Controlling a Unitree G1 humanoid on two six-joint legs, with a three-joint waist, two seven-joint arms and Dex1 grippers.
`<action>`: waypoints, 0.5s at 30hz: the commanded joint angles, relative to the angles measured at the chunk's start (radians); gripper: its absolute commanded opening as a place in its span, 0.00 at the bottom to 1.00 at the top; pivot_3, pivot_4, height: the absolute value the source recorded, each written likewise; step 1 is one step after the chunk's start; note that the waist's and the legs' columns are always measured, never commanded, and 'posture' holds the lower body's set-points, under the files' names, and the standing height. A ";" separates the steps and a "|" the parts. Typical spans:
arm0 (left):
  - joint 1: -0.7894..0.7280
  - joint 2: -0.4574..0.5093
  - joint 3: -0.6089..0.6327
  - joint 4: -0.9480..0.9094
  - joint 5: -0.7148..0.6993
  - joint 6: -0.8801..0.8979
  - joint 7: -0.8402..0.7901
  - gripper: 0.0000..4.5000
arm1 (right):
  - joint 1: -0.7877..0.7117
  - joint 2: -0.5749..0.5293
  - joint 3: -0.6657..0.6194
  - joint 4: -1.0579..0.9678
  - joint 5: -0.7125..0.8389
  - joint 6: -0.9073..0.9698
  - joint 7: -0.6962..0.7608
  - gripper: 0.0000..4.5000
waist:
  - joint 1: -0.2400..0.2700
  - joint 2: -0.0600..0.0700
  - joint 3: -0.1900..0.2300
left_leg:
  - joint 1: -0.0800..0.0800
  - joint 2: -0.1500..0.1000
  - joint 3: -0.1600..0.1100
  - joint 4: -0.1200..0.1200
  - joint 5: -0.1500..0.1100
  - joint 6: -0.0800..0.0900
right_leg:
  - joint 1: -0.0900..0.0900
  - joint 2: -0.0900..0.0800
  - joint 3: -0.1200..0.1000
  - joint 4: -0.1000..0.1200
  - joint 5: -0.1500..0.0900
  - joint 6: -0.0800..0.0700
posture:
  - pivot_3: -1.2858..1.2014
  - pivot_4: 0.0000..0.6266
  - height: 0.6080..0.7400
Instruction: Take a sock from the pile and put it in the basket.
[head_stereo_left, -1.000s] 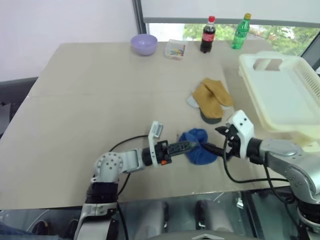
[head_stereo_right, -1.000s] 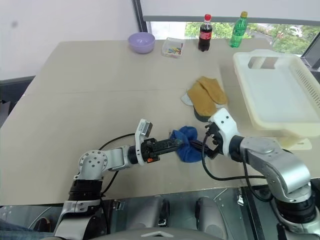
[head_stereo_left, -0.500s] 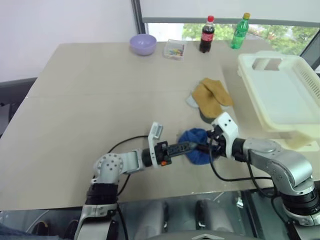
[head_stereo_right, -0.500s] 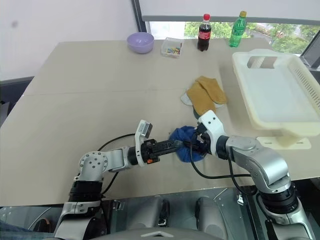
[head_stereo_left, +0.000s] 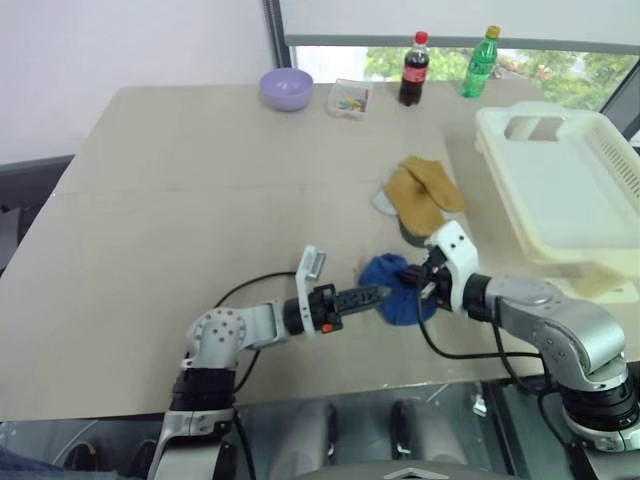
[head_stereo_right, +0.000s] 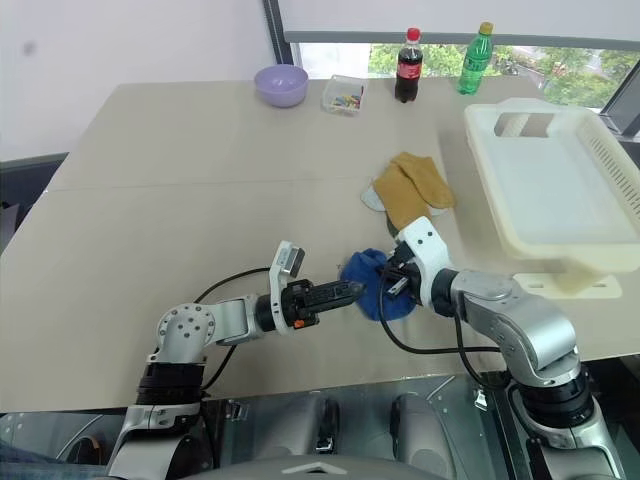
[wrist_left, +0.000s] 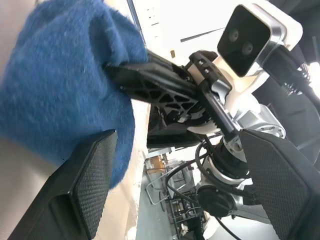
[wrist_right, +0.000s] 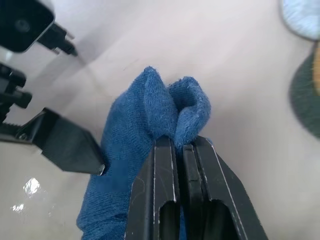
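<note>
Right gripper (wrist_right: 180, 150) pinches a fold of the sock (wrist_right: 145, 150), jaws tight. Left gripper (head_stereo_left: 385, 293) spread wide, one finger touching the sock's left side

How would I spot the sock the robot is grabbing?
Start at the big cream-white plastic basket on the tan table's right side, then look toward the near edge. There a bunched bright blue fabric sock sits pinched in the right gripper. The neighbouring socks are mustard-yellow.

L gripper (head_stereo_left: 385, 292) spread wide, pointing right; R gripper (wrist_right: 179, 150) clamped tight, angled fwd-left.
</note>
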 joint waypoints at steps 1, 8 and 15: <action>0.008 0.013 -0.004 -0.040 -0.007 -0.009 -0.039 0.93 | 0.007 0.043 -0.081 -0.060 0.066 0.052 -0.031 0.01 | 0.000 0.000 0.000 | 0.000 0.000 0.000 0.000 0.000 0.000 | 0.000 0.000 0.000 0.000 0.000 0.000 | 0.52 0.24 1.00; 0.027 0.038 -0.014 -0.061 0.019 -0.053 -0.092 0.93 | 0.061 0.099 -0.203 -0.199 0.179 0.218 -0.100 0.01 | 0.000 0.000 0.000 | 0.000 0.000 0.000 0.000 0.000 0.001 | 0.000 -0.001 0.000 0.000 0.000 -0.001 | 0.52 0.24 1.00; 0.031 0.044 -0.026 -0.062 0.032 -0.063 -0.109 0.93 | 0.094 0.142 -0.267 -0.264 0.207 0.311 -0.172 0.01 | 0.000 0.000 0.000 | 0.000 0.001 0.000 0.000 -0.001 0.002 | 0.000 -0.001 0.001 0.000 -0.001 -0.001 | 0.52 0.24 1.00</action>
